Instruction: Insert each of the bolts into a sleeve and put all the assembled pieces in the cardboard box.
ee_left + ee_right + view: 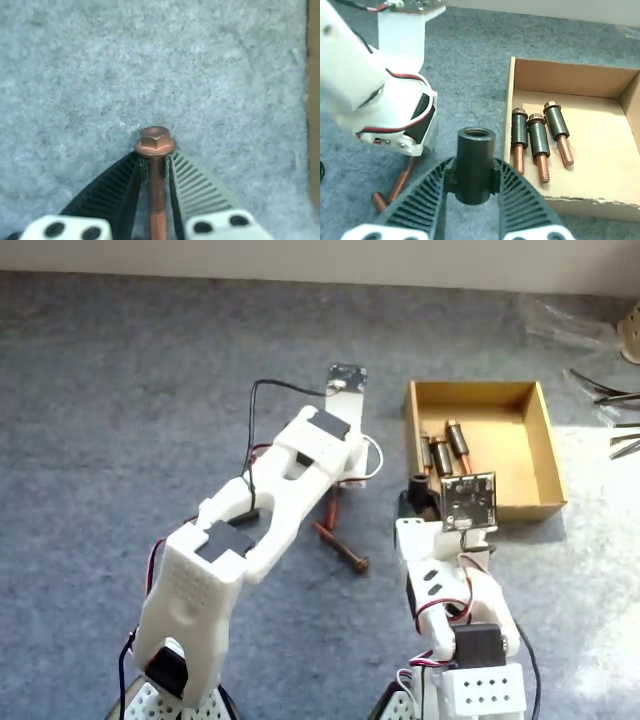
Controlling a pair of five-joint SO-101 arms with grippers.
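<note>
Bolt (155, 145) clamped between left jaws, sleeve (476, 162) clamped upright between right jaws, 3 assembled pieces (538, 140) in cardboard box (570, 77)

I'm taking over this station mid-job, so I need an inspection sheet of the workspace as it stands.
Surface: grey carpet.
Job's things: three sleeved bolts in cardboard box; loose bolt on carpet.
Clutter: thin dark tools, clear wrapping at far right.
Claws: left claw shut on held bolt; right claw shut on black sleeve.
Cables: black cable on left arm; red wires on right arm.
Surroundings: pale strip beyond carpet.
</note>
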